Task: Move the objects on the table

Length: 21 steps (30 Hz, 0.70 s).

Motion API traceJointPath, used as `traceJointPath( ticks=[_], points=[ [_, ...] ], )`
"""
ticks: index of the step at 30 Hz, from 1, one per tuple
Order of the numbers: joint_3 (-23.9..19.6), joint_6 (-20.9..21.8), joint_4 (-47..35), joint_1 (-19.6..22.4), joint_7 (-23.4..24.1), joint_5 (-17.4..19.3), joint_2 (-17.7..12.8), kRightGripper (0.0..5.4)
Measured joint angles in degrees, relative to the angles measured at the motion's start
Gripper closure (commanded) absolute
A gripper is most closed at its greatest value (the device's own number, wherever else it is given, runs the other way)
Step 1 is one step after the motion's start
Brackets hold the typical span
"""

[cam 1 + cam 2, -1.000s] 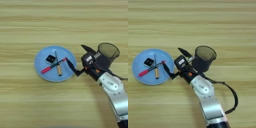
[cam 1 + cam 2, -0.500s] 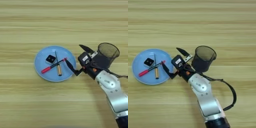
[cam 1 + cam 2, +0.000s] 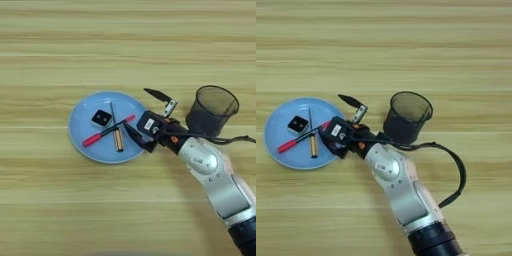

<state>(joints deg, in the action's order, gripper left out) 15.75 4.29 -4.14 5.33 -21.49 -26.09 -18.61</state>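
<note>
Right arm: silver forearm enters from about five o'clock and reaches toward ten o'clock; smooth metal shell, a black cable looping off its right side.
Gripper [image 3: 145, 116]: two black fingers spread apart, released, nothing between them. Upper finger points toward the plate's rim at about two o'clock of the plate; lower finger lies over the rim at four o'clock.
What changed: over the last second the gripper has crept left, from just outside the plate to over its right edge, its lower finger now close to the pen's red tip. Everything on the plate lies as it did.
What it means: I judge this to be the approach to a pick, most likely the pen; no object moved yet.
Blue plate [image 3: 85, 111]: round, shallow, matte, left of centre.
Pen [image 3: 107, 131]: slim, red ends, dark middle, lying slantwise on the plate.
Thin dark stick [image 3: 113, 114]: crosses the pen, ending in a brassy stub.
Block [image 3: 101, 118]: small black square, white rim, flat on the plate, just behind the pen.
Mesh cup [image 3: 212, 109]: black wire, round, upright, empty as far as visible, at three o'clock of the plate, behind the wrist.
Table [image 3: 125, 45]: tan wood grain, horizontal planks.
</note>
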Motion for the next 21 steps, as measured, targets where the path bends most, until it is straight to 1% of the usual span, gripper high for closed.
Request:
traceJointPath(
  ticks=[1,7,10,13,16,21],
  points=[
    [0.0,-0.2,0.0,0.4,-0.1,-0.7,-0.2,0.04],
    [-0.1,-2.3,-0.6,0.5,-3.2,-1.6,-2.1,0.04],
    [-0.3,-2.8,-2.1,0.3,-5.5,-1.2,-3.1,0.04],
    [-0.5,-3.7,-3.2,-0.2,-7.0,0.4,-3.2,0.04],
    [-0.4,-3.8,-3.3,-1.2,-7.7,0.7,-3.1,0.04],
    [0.0,-3.8,-2.6,-0.8,-7.7,0.9,-2.9,0.04]
  ],
)
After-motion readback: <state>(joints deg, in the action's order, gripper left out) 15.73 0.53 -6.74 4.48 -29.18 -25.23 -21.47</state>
